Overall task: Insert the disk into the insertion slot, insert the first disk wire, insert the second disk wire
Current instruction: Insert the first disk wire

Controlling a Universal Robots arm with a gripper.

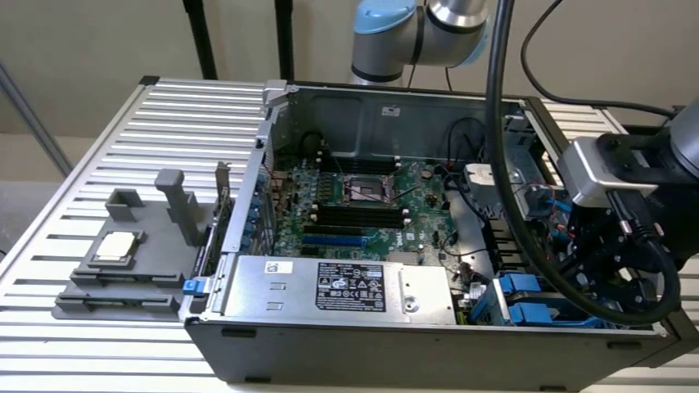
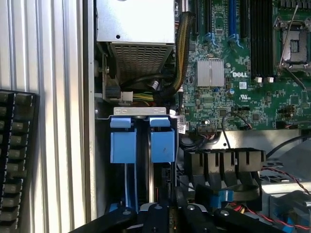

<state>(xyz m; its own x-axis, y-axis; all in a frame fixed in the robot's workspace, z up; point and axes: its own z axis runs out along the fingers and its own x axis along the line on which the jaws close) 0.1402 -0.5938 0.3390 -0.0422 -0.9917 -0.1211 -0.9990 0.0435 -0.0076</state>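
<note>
At the near corner, on the exterior view's right, of the dark grey steel computer case, the black jointed gripper, nearly closed, whether it grips anything impossible to tell, hangs over the narrow metal insertion slot with glossy blue plastic tabs, the flat green circuit board beyond.

A silver power-supply box lies beside the green motherboard, whose black processor socket sits farther from it. At the exterior view's left of the box, a grey fixture on the slatted counter carries a processor chip.
</note>
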